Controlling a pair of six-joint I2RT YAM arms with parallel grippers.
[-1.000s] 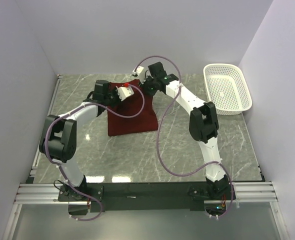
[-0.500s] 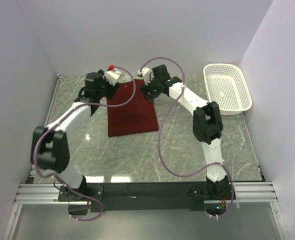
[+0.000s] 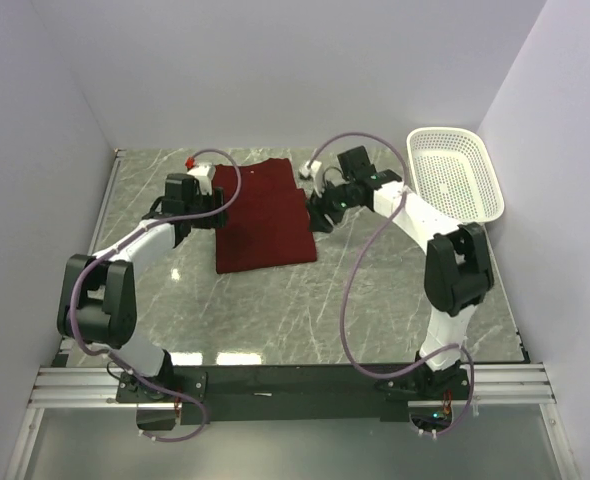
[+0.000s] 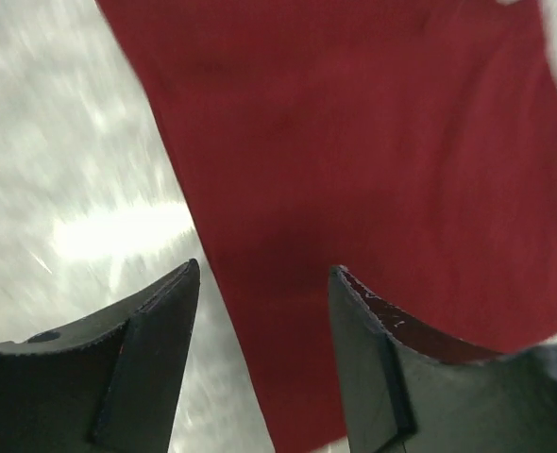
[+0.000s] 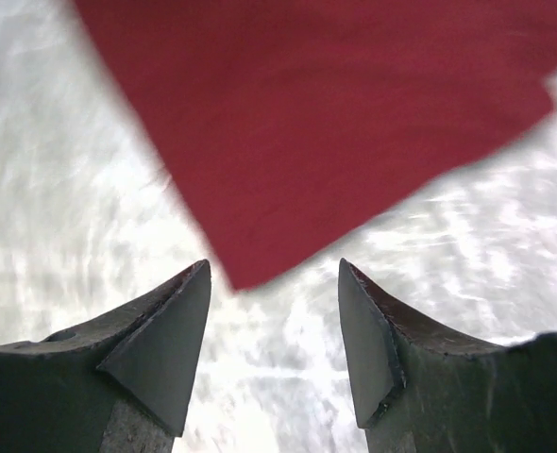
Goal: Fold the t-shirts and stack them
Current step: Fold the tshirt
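Observation:
The maroon t-shirt (image 3: 265, 215) lies folded into a flat rectangle on the marble table (image 3: 375, 300), toward the back. My left gripper (image 3: 215, 208) hovers at its left edge, open and empty. In the left wrist view the t-shirt (image 4: 382, 142) spreads under the left gripper (image 4: 264, 283), and its left edge runs between the fingers. My right gripper (image 3: 318, 215) is just off the right edge, open and holding nothing. In the right wrist view a corner of the t-shirt (image 5: 326, 113) lies a little beyond the right gripper (image 5: 274, 278), with bare marble between the fingers.
A white mesh basket (image 3: 455, 175) stands at the back right, close to the right arm's forearm. Purple cables loop above both arms. White walls close in the table on three sides.
Both grippers have opened and let go of the shirt's far edge. The left arm drew back to the left, the right arm to the right and nearer. The shirt now lies flat.

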